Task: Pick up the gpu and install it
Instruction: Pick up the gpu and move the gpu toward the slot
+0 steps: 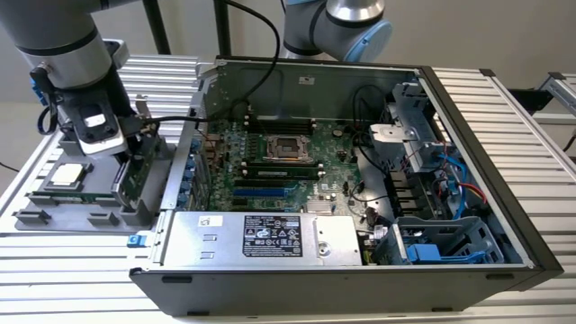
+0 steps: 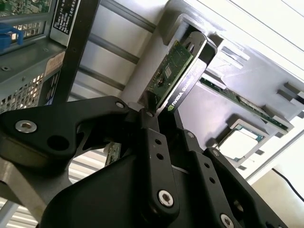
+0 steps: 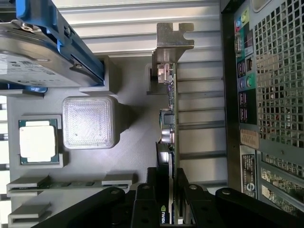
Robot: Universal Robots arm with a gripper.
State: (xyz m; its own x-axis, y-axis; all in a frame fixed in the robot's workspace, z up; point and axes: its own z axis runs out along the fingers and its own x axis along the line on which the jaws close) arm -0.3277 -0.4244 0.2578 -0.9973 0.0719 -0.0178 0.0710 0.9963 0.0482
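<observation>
My black pincer [image 3: 168, 179] [image 2: 159, 115] is looming nearest in both wrist views, its 2 fingers [image 2: 151, 137] pressing on either face of the gpu [image 2: 176, 71], so I am reading it as clenched on the card's upper edge. The gpu is standing on edge in a slot of the grey parts tray [image 1: 54, 221] at the exterior view's left, just beside the open computer case [image 1: 504, 202]. Its silver end bracket [image 3: 174, 40] is sitting at the end farthest from my fingers, and the card is not yet looking lifted clear. A processor chip [image 3: 38, 142] and a blue-framed hard drive [image 3: 42, 57] are lying in the same tray, on the side away from the case. I am judging the card to be light, thin and stiff, but fragile, since the green face is carrying bare components. The safer hold is spanning board and black cooler near the top edge, squeezing gently and staying square, because a tilted card could bind in its slot or slip on the smooth cooler.
</observation>
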